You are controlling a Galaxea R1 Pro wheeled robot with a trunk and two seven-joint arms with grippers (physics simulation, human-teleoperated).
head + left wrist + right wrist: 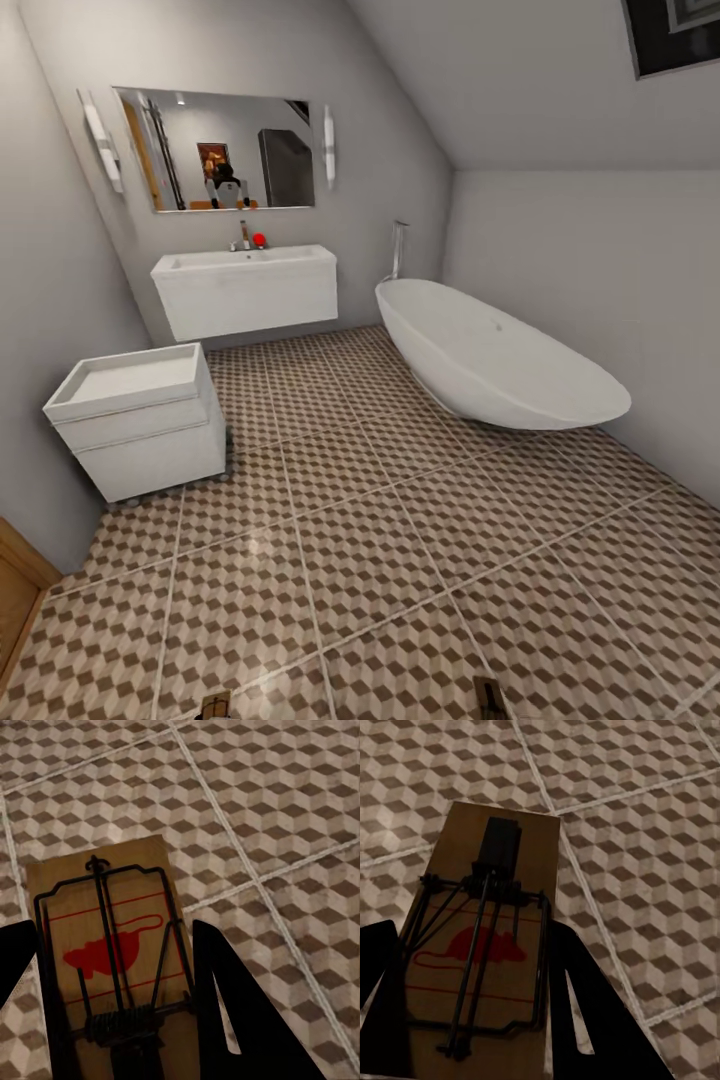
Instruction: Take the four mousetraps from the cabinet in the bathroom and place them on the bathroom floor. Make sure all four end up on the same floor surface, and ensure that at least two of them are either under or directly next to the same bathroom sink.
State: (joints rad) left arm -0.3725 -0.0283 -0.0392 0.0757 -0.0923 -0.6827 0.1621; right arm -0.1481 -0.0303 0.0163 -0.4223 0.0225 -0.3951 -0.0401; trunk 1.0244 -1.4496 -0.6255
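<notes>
Head view: you face a bathroom floor (400, 540) of cube-patterned tiles. The sink (245, 285) hangs on the far wall under a mirror (215, 148), with a small red item (259, 240) beside its faucet. A white bathtub (495, 355) stands far ahead on your right tool's side; a white drawer unit (140, 415) stands ahead on your left tool's side. Both tool tips barely show at the lower edge: left tool (216, 705), right tool (490, 697).

Left wrist view: your left tool (112, 997) holds a mousetrap (109, 952) between its dark fingers (232, 1020), board flat, red mouse print up, spring end nearest the tool. Tiled floor lies beyond it.

Right wrist view: your right tool (472, 1005) grips a second mousetrap (484, 937) between its fingers (585, 1012), spring end farthest from the tool, over the same tiling.
</notes>
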